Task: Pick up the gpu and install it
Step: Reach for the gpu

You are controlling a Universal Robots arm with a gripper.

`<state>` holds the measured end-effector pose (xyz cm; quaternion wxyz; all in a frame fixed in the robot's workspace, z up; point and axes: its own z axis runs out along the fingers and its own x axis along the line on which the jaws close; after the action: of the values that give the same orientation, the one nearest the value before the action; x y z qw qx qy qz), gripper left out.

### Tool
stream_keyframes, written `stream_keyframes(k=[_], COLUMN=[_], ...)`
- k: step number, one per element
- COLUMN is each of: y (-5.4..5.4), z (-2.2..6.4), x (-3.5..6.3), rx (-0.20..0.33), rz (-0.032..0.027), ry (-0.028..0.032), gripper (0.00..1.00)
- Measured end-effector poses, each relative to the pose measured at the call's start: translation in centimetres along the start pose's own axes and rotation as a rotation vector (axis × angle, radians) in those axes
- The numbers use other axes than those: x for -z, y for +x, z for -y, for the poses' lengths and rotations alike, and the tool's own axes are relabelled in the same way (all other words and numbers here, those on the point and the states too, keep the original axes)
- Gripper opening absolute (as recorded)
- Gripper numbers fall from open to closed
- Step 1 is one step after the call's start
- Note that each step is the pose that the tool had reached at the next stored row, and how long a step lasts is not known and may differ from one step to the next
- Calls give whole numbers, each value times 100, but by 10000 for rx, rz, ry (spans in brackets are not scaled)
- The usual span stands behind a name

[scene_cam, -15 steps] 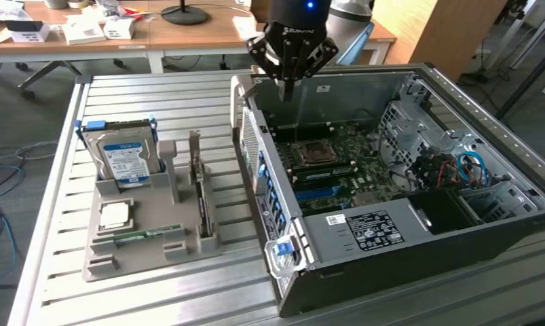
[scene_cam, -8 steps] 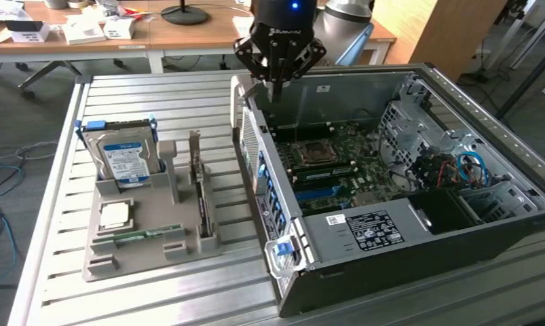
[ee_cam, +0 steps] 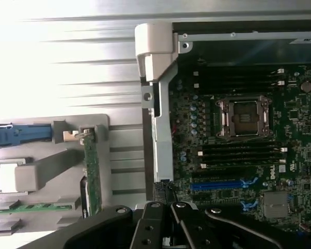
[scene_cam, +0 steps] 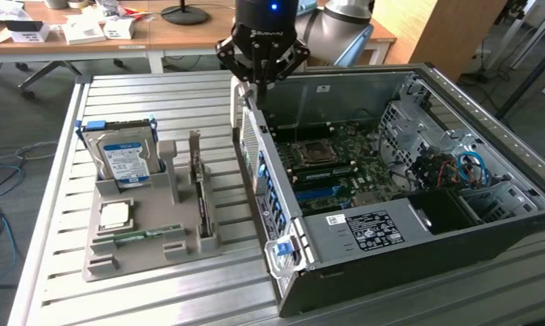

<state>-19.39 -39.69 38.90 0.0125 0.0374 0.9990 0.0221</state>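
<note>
The gpu (scene_cam: 199, 182) stands on edge in a slot of the grey holder tray (scene_cam: 145, 257), its silver bracket pointing up. In the wrist view the gpu (ee_cam: 92, 179) shows as a thin green card edge. My gripper (scene_cam: 261, 83) hangs well away from it, above the rear wall of the open computer case (scene_cam: 390, 231), at the far end. Its fingers are shut together with nothing between them. The black finger linkages of the gripper (ee_cam: 166, 218) show in the wrist view over the motherboard (ee_cam: 238, 155) edge.
The tray also carries a silver hard drive with a blue label (scene_cam: 123, 159), a CPU (scene_cam: 115, 215) and a RAM stick (scene_cam: 150, 234). A blue expansion slot (ee_cam: 217, 184) lies on the motherboard. The slatted metal table (scene_cam: 64, 170) drops off at the exterior view's left.
</note>
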Motion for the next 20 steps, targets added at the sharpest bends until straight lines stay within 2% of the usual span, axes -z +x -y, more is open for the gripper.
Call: stream_keyframes(k=[7,20], y=[211,514], z=[-9,-2], x=[-16,-47], rx=[-4,-6], rz=[0,-1], ry=[0,0], gripper=[11,11])
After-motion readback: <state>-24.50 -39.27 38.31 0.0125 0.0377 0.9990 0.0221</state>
